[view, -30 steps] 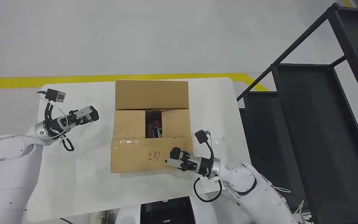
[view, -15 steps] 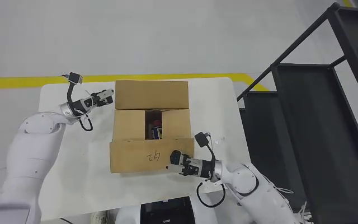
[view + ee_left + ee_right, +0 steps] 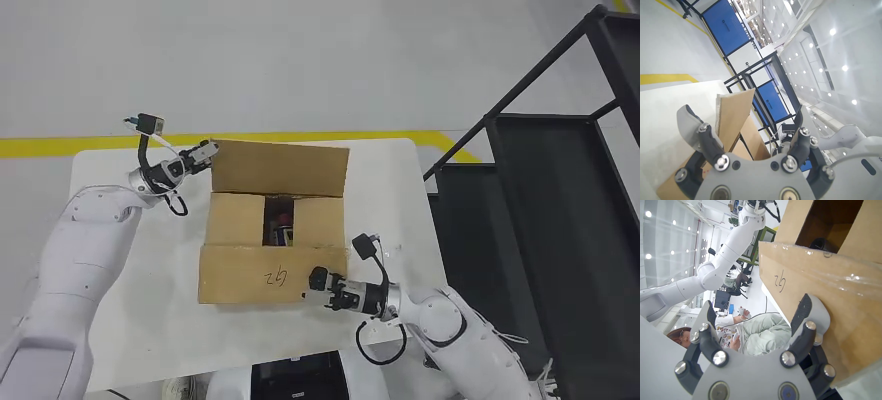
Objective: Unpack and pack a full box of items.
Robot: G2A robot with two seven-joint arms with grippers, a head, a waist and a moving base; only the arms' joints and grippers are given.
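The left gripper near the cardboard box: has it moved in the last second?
Yes. The left gripper has travelled across the table toward the yellow floor line, reaching the far flap of the cardboard box.

Only a narrow slot leads down into the box (image 3: 300,290): two inner flaps (image 3: 234,218) lie flat across its mouth from either side, and the gap between them is crowded with items (image 3: 281,230). The far flap (image 3: 285,170) tilts up; the near flap (image 3: 250,277) lies inward. Bare table (image 3: 150,290) spreads widest on the left.
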